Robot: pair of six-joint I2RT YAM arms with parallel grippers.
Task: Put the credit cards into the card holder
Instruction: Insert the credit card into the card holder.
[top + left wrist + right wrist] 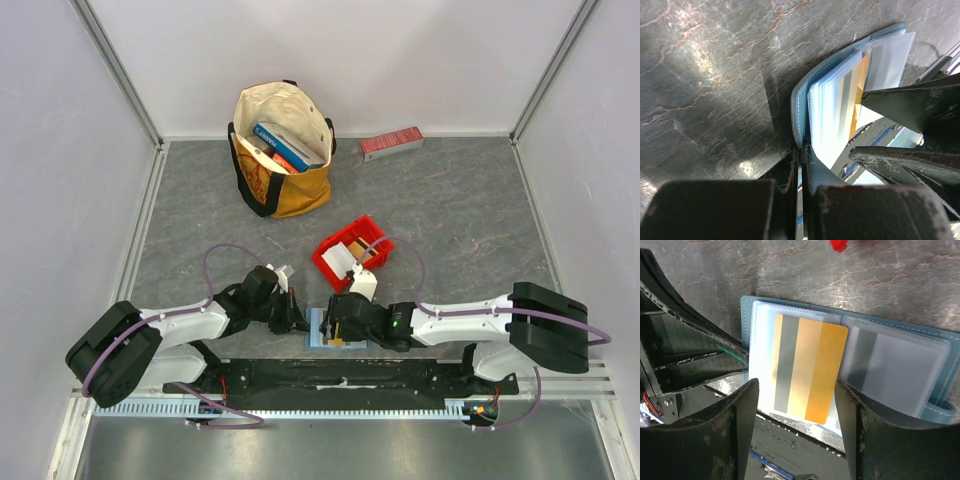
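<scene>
The teal-blue card holder (940,335) lies open on the grey table by the near edge, clear sleeves up; it also shows in the top view (318,338) and the left wrist view (799,105). A tan and orange striped credit card (807,370) lies on its left page; I cannot tell if it sits inside a sleeve. My right gripper (796,386) is open, one finger on each side of the card, touching nothing. My left gripper (801,150) is shut on the holder's left cover edge. White cards (345,258) lie in the red bin.
The red bin (372,232) stands just behind the holder. A canvas tote bag (283,150) with books stands at the back, and a long red box (391,143) lies by the back wall. The black arm base rail (340,378) runs along the near edge.
</scene>
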